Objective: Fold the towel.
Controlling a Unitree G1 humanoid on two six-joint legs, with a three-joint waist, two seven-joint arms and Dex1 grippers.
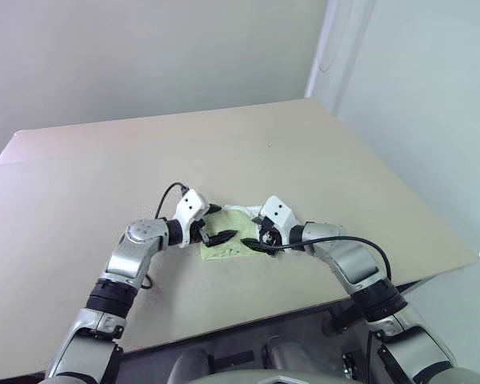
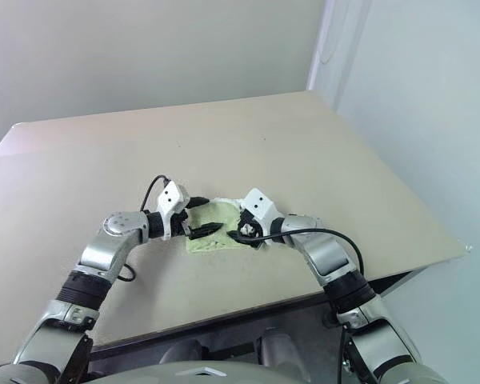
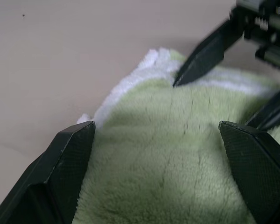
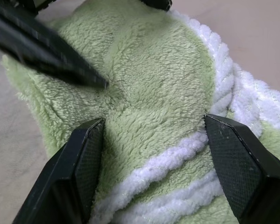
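The towel (image 1: 224,251) is a small, folded light green pad with white edging (image 4: 233,93), lying on the tan table (image 1: 320,160) near its front middle. Both grippers meet over it. My left gripper (image 1: 222,237) comes in from the left and is open, its two fingers (image 3: 70,158) spread wide over the green pad (image 3: 163,140). From the right, my right gripper (image 1: 256,242) is also open, with its fingers (image 4: 84,163) straddling a hump of cloth (image 4: 154,93). Each gripper's tip rests on the towel right in front of the other's. Nothing is pinched.
The table's front edge (image 1: 304,298) runs just below the towel, and its right edge (image 1: 416,200) slants away toward a white wall. A black cable (image 1: 166,196) loops off my left wrist. Bare tabletop stretches behind and to both sides.
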